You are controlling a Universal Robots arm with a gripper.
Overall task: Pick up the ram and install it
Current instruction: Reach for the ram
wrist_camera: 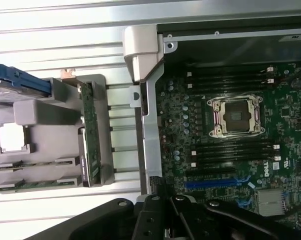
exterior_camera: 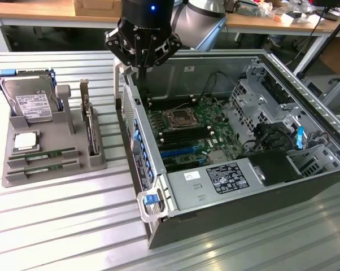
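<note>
Two ram sticks lie flat in slots at the front of a grey tray, on the exterior view's left; both are thin green boards. In the wrist view the same sticks lie side by side in the tray. My gripper hangs above the back left corner of the open computer case, well to the right of the tray. Its fingers are shut with nothing between them. Its black linkage shows in the wrist view. Dark memory slots flank the CPU socket.
The tray also carries a silver hard drive, a square chip and an upright card with a metal bracket. The case's tall side walls and drive cages surround the motherboard. Everything rests on a ribbed metal table.
</note>
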